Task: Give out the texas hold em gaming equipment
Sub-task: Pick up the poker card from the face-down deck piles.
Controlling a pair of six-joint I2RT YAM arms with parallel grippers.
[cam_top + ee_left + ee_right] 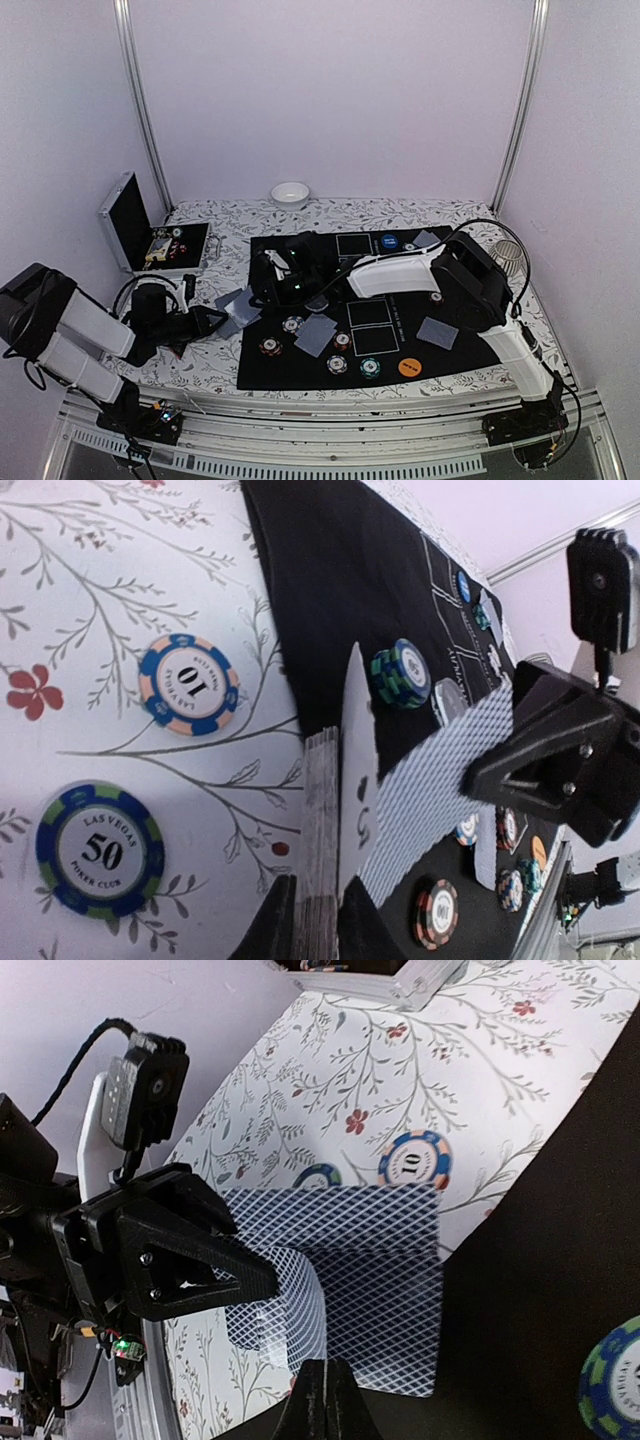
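Note:
My left gripper (222, 318) is shut on a deck of playing cards (320, 830), which stands on edge between its fingers over the flowered cloth, just left of the black mat (370, 310). My right gripper (325, 1385) reaches across and is shut on one blue-backed card (350, 1260) that bends away from the deck. Below the cards lie a blue-orange 10 chip (188, 683) and a blue-green 50 chip (100, 850). More chips (337, 364), single cards (316, 335) and an orange button (408, 367) lie on the mat.
The open silver case (150, 235) stands at the back left, with a small white bowl (290, 194) behind the mat. A mesh cup (510, 255) stands at the right edge. The right arm (400, 272) stretches across the mat's middle.

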